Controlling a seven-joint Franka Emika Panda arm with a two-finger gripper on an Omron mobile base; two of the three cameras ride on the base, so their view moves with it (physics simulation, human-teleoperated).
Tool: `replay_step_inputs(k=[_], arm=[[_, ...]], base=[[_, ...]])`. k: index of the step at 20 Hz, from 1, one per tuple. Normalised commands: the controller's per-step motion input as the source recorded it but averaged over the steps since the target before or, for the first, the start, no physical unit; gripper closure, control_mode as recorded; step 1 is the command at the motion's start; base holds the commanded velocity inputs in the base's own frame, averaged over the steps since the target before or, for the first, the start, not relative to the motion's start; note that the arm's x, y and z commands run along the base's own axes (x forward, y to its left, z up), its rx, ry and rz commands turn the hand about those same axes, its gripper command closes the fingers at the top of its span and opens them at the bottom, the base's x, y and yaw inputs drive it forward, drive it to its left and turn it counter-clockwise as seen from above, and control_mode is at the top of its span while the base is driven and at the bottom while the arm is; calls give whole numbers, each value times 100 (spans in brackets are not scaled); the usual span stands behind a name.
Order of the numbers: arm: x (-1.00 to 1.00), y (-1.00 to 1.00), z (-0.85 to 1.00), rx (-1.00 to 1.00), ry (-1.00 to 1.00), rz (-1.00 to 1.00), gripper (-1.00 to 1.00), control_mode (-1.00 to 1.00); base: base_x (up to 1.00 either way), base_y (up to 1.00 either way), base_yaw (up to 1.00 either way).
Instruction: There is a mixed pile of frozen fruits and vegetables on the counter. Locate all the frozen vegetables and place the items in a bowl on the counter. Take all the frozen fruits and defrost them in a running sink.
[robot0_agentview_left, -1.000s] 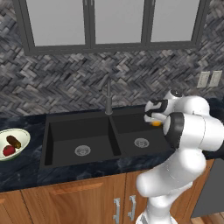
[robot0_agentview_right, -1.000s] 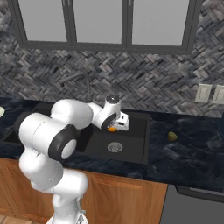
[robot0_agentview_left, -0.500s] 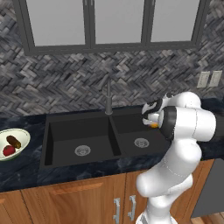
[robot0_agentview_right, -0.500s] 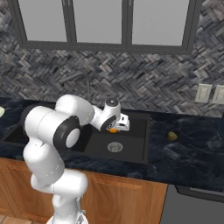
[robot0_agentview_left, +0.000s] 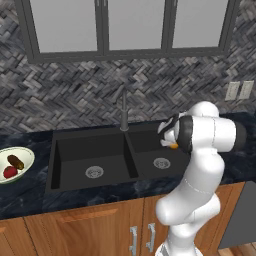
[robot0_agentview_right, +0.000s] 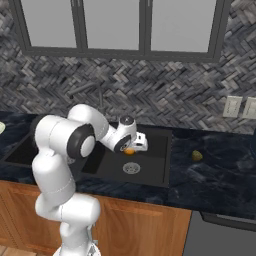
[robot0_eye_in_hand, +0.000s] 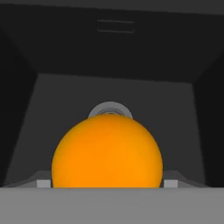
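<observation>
I can read no text, label, brand, number or sign anywhere I look. The wall plates (robot0_agentview_right: 241, 107) on the tiled wall beside me are blank.
</observation>
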Motion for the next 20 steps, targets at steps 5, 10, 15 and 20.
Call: replay_step_inputs(k=[5,10,15,20], arm=[[6,0,-26,-2,0,5,100,-100],[5,0,-26,-2,0,5,100,-100],[8,0,-24,-2,0,2,100,-100],[7,0,-16,0,2,0,100,-100]], base=[[0,0,0],[0,0,0],[0,0,0],[0,0,0]])
